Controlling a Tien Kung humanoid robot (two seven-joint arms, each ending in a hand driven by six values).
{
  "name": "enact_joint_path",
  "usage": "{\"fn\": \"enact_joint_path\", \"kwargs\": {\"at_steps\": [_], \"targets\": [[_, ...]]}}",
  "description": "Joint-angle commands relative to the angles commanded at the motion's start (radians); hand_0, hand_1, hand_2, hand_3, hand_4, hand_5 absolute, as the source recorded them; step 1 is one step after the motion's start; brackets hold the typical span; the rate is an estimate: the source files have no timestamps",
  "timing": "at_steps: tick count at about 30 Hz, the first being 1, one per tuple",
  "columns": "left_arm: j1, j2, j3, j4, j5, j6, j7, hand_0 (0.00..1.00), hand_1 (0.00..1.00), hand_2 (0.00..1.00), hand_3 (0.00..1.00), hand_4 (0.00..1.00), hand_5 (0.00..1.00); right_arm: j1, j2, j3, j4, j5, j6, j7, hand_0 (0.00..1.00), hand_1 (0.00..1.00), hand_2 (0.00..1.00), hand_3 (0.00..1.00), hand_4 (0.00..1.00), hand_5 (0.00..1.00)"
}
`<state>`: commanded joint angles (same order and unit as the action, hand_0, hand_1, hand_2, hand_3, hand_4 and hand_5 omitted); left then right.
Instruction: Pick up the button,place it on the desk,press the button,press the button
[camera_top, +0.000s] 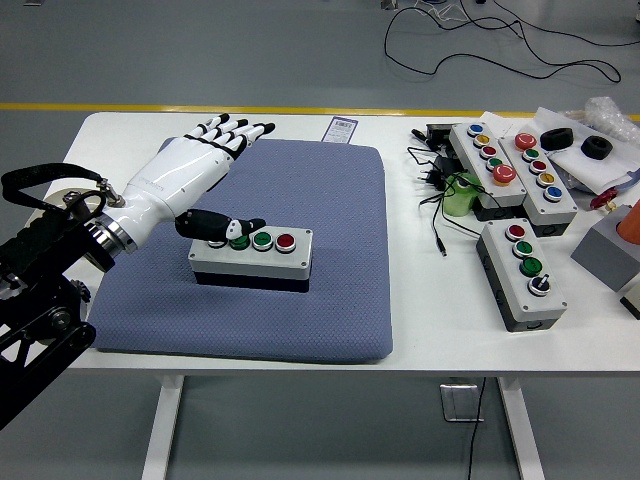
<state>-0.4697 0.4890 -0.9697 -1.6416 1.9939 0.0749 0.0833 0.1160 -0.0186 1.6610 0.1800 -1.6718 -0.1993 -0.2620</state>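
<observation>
Left robot hand (190, 170), white with black fingertips, hovers over the blue-grey mat (330, 290), fingers spread and released, grasping nothing. Four fingers (235, 130) point toward the mat's far edge; the thumb (225, 225) reaches down over the left end of the button box (252, 258), its tip over the green middle buttons, contact unclear. Button box lies flat on the mat, near the middle, grey top, dark base, with a green button (263, 240) and a red button (286, 241) showing clear of the thumb. Mat lies on the white tabletop (420, 310). Small dish (62, 198) with dark cylinders is at the left edge, mostly behind the arm. More button boxes (520, 265), cables (435, 190) and clutter on the right side, well apart from the mat. Right robot hand out of view.
</observation>
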Motion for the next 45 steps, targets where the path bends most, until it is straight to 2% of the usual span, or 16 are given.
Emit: {"fn": "enact_joint_path", "kwargs": {"at_steps": [1,4,6,7,15,20,25,32,41,45], "targets": [[-0.002,0.001,0.012,-0.012,-0.041,-0.014,0.038,0.104,0.002,0.011,0.633,0.585,0.998,0.000,0.000,0.001,0.000,0.000,0.000,0.000,0.652,0.653,0.677,0.594,0.435,0.291],[-0.002,-0.004,0.029,-0.026,-0.141,-0.014,0.129,0.104,0.002,0.011,0.633,0.585,0.998,0.001,0.001,0.000,0.000,0.002,-0.001,0.001,0.652,0.653,0.677,0.594,0.435,0.291],[-0.004,-0.009,0.032,-0.030,-0.162,-0.019,0.168,0.104,0.002,0.011,0.633,0.585,0.998,0.000,0.001,0.000,0.000,0.003,-0.001,0.000,0.652,0.653,0.677,0.594,0.435,0.291],[-0.006,-0.011,0.034,-0.030,-0.167,-0.027,0.182,0.021,0.002,0.002,0.619,0.548,0.998,0.001,0.001,0.001,0.000,0.002,-0.001,0.000,0.652,0.653,0.678,0.594,0.436,0.291],[-0.009,-0.011,0.053,-0.021,-0.174,-0.118,0.240,0.002,0.002,0.002,0.626,0.544,0.998,0.001,0.001,0.000,0.000,0.001,-0.001,0.000,0.652,0.653,0.677,0.595,0.436,0.291],[-0.009,-0.008,0.069,-0.020,-0.159,-0.198,0.294,0.002,0.002,0.002,0.639,0.550,0.998,0.001,0.001,-0.001,0.000,0.002,-0.001,0.000,0.652,0.653,0.678,0.595,0.435,0.291],[-0.013,-0.008,0.084,-0.020,-0.150,-0.223,0.311,0.002,0.002,0.002,0.658,0.553,0.998,0.000,0.000,-0.002,0.000,0.002,0.000,0.000,0.652,0.653,0.678,0.595,0.435,0.291],[-0.020,-0.016,0.120,0.002,-0.153,-0.204,0.315,0.002,0.002,0.002,0.661,0.554,0.998,0.001,0.000,-0.004,0.000,0.006,-0.001,0.000,0.652,0.655,0.677,0.595,0.436,0.291],[-0.042,-0.064,0.148,0.045,-0.122,-0.194,0.318,0.002,0.002,0.002,0.667,0.561,0.998,0.001,0.002,-0.002,0.000,0.002,0.000,-0.001,0.652,0.654,0.677,0.595,0.436,0.291],[-0.047,-0.070,0.156,0.063,-0.116,-0.205,0.321,0.002,0.002,0.002,0.671,0.559,0.993,0.001,0.002,-0.003,0.000,0.003,0.000,-0.001,0.652,0.654,0.677,0.595,0.435,0.291]]}}
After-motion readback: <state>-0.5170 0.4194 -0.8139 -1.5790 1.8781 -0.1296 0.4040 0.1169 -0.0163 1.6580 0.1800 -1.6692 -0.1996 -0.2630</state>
